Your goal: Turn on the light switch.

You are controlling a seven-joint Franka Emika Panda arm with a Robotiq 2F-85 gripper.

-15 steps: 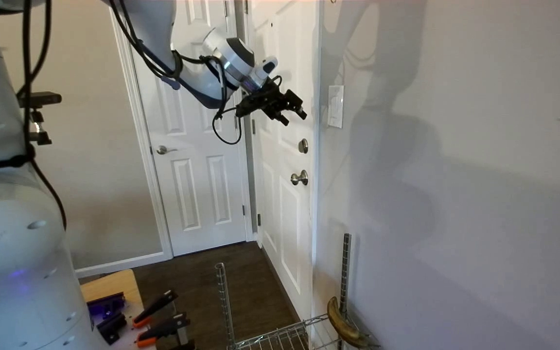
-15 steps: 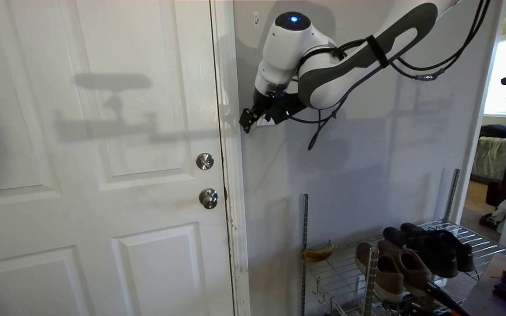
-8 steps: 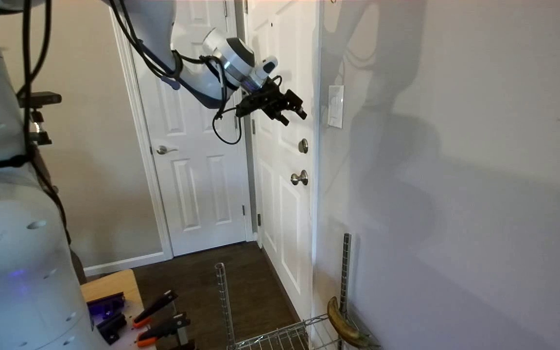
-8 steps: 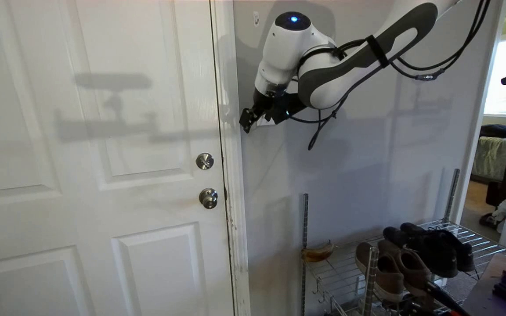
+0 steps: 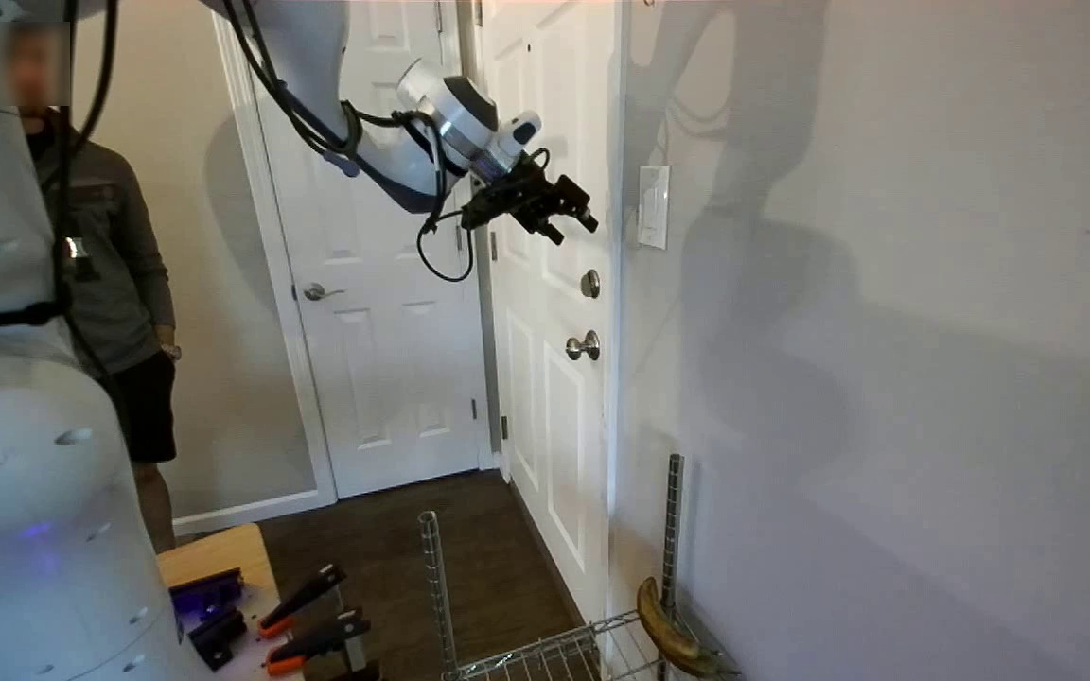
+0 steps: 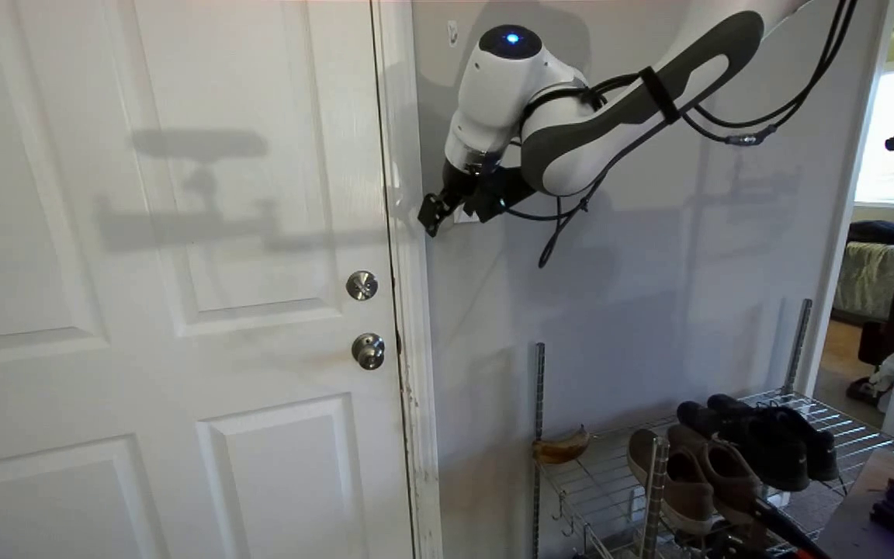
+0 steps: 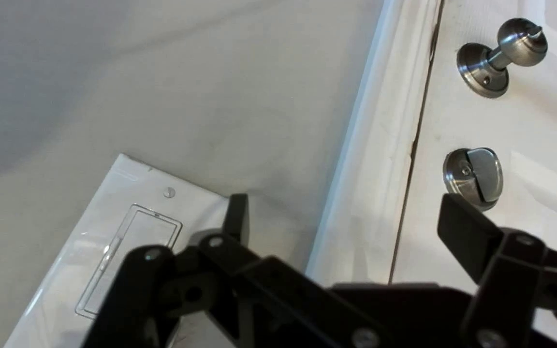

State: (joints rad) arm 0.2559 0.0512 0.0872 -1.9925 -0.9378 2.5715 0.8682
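Note:
The light switch (image 5: 654, 208) is a white upright plate on the grey-white wall, right of the door frame. In the wrist view it lies tilted at the lower left (image 7: 138, 227), with its rectangular rocker partly hidden behind a finger. In an exterior view only a white bit of the switch (image 6: 465, 217) shows behind the gripper. My gripper (image 7: 351, 217) is open and empty, its fingers wide apart. Its gap faces the wall edge and door frame. In an exterior view the gripper (image 5: 571, 230) hangs left of the switch, in front of the door. No contact with the switch shows.
A white door has a deadbolt (image 7: 473, 176) and a round knob (image 7: 522, 43). Below stands a wire rack (image 6: 602, 481) with metal posts, a banana (image 6: 561, 446) and several shoes (image 6: 684, 473). A person (image 5: 114, 255) stands behind the arm's base. Clamps (image 5: 318, 638) lie near the base.
The arm has shifted very slightly, a little to the left in an exterior view. A person has come into view behind the robot's base. The gripper stays open.

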